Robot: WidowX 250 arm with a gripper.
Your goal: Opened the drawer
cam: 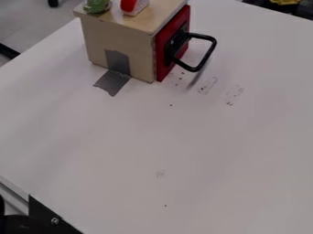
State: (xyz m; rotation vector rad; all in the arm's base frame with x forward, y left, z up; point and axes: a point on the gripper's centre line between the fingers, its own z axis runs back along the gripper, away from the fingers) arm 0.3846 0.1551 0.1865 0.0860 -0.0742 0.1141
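End effector open, closed or gripping: cannot tell; drawer [163, 66] near twelve o'clock, apparently shut.
Camera view: grey tape [112, 82] runs from the wooden box [136, 45] onto the worktop [165, 146] at the box's seven o'clock, likely so it won't slide under a pull. The black handle [206, 56] juts toward three o'clock, a loop to hook. The drawer's bearing from the end effector cannot be told.

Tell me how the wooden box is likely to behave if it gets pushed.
The box would probably resist a light push, since grey tape runs from its side onto the table. Its flat, straight walls suggest it is stiff. A hard jolt might shift the green toy resting on top.
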